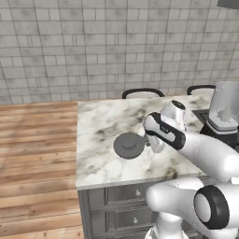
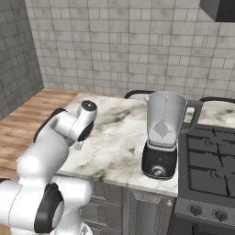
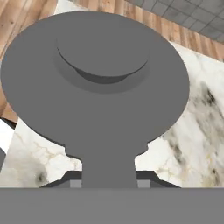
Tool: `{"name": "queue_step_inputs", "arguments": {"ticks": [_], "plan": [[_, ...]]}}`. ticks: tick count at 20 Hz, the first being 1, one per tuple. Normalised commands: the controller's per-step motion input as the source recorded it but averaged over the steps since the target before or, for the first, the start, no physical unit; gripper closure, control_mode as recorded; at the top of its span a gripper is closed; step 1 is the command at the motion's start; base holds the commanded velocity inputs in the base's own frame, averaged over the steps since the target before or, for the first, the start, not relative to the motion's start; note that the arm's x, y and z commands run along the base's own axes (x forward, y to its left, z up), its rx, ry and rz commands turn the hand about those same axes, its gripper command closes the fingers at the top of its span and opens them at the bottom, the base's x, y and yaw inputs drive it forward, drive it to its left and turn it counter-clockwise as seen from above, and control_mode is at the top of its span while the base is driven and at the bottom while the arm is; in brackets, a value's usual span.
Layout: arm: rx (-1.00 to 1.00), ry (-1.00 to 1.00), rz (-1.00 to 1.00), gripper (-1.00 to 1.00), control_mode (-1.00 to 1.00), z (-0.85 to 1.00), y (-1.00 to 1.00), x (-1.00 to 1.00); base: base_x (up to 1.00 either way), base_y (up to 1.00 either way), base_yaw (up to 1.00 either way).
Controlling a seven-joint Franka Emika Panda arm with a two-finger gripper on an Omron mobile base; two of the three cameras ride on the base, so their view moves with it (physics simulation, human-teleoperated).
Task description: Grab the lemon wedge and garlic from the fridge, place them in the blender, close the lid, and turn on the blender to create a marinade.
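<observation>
A simulated kitchen with a grey tiled wall, a wooden floor on the left of the left base view, and a marble-topped bench (image 1: 107, 140) over grey drawers in the lower middle.

Nearest, in the hand view, the lid (image 3: 94, 83) takes up most of the frame: a dark grey disc with a raised centre knob and a short tab running down to the bottom middle. On either side of that tab sit the two dark fingers (image 3: 74, 183), closed against it, so the gripper (image 3: 107, 183) appears to be grasping the lid by its tab. In the left base view the lid lies at the centre of the frame, low over or on the marble; whether it is lifted off the surface cannot be told.

Farther along the bench, at the right of the left base view and right of centre in the right base view, stands the blender (image 2: 163, 137), black base with a front knob and a tall clear jar. Its jar is open at the top. Something pale shows inside the jar, too faint to name, so whether the lemon wedge and garlic are in cannot be told.

Judging by this, the lid step is under way; carrying it over, seating it and turning the knob remain.

Beyond, a black stove (image 2: 206, 165) adjoins the blender, and two dark chair backs (image 1: 142, 93) rise behind the bench. The white arm's elbow sits at the lower right of the left base view.
</observation>
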Motion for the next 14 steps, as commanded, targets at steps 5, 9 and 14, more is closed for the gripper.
{"name": "queue_step_inputs", "arguments": {"ticks": [5, 9, 14], "plan": [[0.00, -0.07, 0.00, 1.00, -1.00, 1.00, -0.39, -0.18, 0.00, 0.00, 0.00], [0.02, -0.15, 0.00, 1.00, -1.00, 1.00, -0.57, -0.37, 0.00, 0.00, 0.00], [0.01, -0.26, -0.01, 1.00, -1.00, 1.00, -0.62, -0.55, 0.00, 0.00, 0.00]]}}
